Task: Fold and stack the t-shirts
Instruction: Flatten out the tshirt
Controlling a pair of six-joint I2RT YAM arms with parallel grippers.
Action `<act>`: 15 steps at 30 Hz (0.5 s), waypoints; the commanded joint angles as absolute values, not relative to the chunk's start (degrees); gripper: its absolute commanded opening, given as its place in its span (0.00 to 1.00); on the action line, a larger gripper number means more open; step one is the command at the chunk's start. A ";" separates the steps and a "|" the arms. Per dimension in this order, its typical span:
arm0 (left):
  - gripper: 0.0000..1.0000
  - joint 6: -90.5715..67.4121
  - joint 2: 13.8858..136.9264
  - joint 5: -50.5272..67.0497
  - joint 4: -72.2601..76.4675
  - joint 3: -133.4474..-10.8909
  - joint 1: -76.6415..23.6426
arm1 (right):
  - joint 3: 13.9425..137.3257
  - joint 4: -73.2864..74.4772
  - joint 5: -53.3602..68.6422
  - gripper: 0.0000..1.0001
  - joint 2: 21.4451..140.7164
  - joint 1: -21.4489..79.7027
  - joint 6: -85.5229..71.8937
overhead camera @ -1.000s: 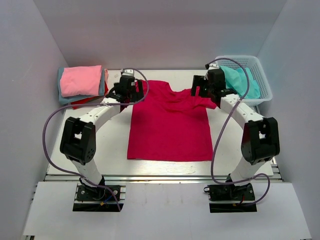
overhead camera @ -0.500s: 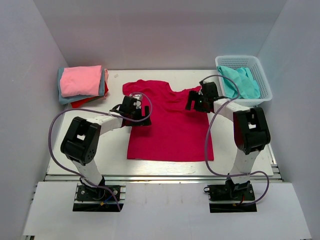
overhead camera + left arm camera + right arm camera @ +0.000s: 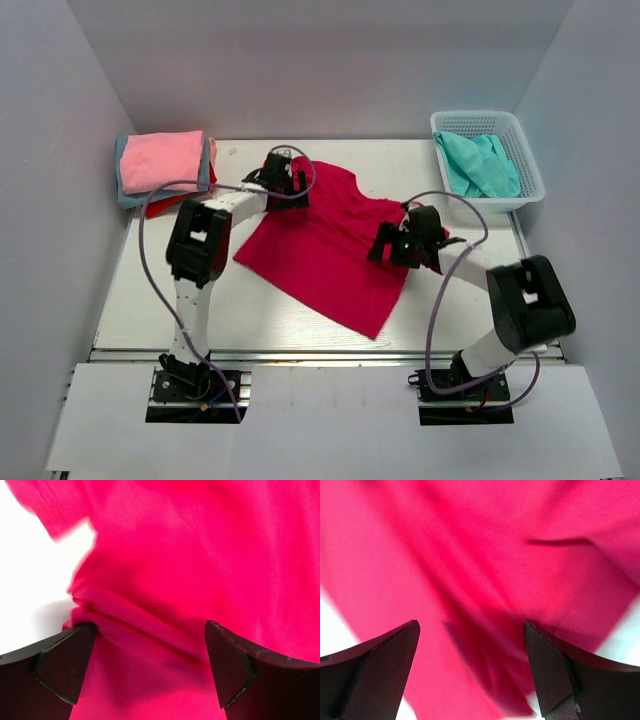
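A crimson-magenta t-shirt lies spread flat and turned diagonally in the middle of the table. My left gripper is low over its far left part. In the left wrist view the left gripper is open, its fingers wide apart over bunched crimson cloth. My right gripper is low over the shirt's right edge. In the right wrist view the right gripper is open, with crimson cloth between the jaws. A folded stack sits at the far left, with light pink on top and grey-blue and red beneath.
A white mesh basket at the far right holds a crumpled teal t-shirt. Grey walls close in the table on the left, right and back. Purple cables loop from both arms over the table.
The crimson shirt has turned from square to diagonal. My left gripper moved down low over the shirt. My right gripper moved nearer along the shirt's right edge.
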State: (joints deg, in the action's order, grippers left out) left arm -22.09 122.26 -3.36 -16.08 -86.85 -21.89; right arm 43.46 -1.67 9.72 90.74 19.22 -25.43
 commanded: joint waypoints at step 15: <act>1.00 -9.76 131.41 11.28 -15.28 -110.84 -22.85 | 43.04 12.92 20.59 0.90 74.88 38.23 -9.75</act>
State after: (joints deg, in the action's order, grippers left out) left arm -12.53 139.24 11.35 -15.00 -112.20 -22.68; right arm 35.88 14.02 25.76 74.59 38.48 -13.65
